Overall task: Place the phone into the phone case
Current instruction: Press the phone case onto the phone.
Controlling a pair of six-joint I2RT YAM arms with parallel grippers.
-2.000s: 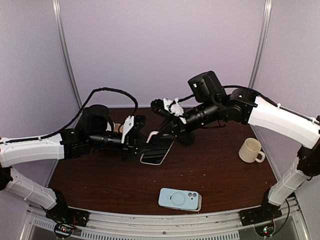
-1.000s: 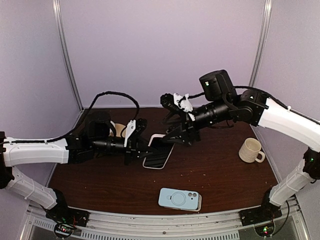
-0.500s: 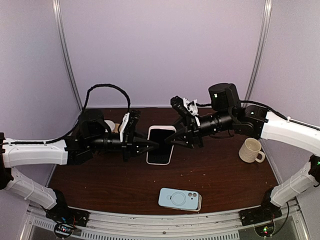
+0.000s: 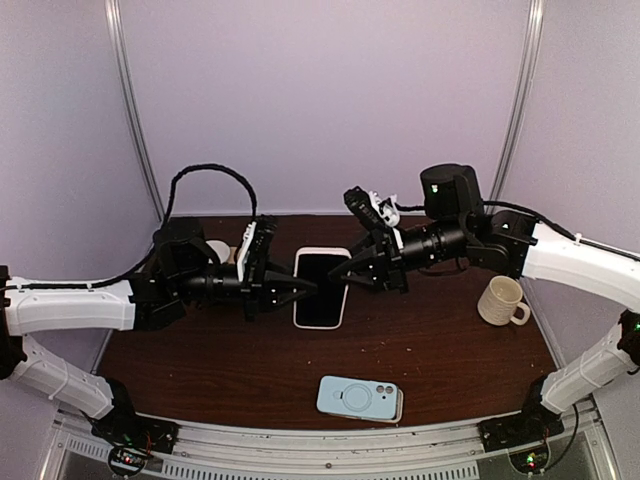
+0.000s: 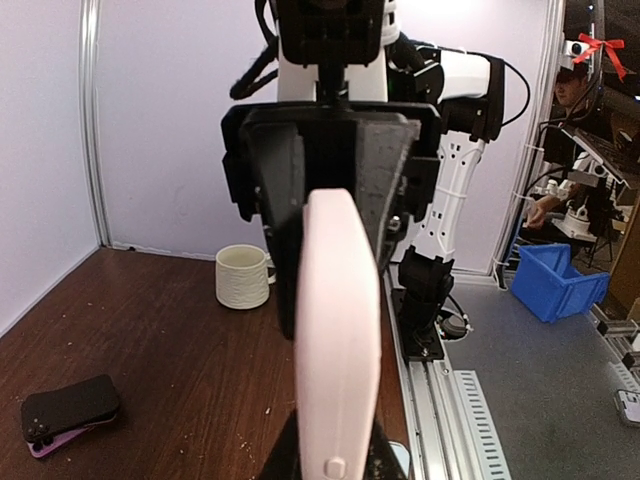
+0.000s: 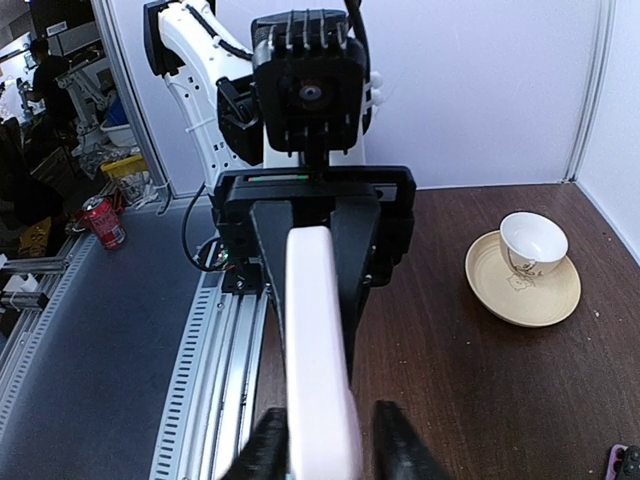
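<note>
Both wrist views show the phone (image 5: 337, 330) edge-on only, its near end cut off by the bottom edge. Whether the right gripper (image 4: 342, 272) presses it cannot be told. From above, the left arm (image 4: 180, 280) hides most of the cup (image 4: 214, 247) standing behind it.

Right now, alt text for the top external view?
A phone, screen up, is held above the table by the left gripper, the right gripper's fingers open around it. A pale blue phone case lies near the front edge, a mug at right.
</note>
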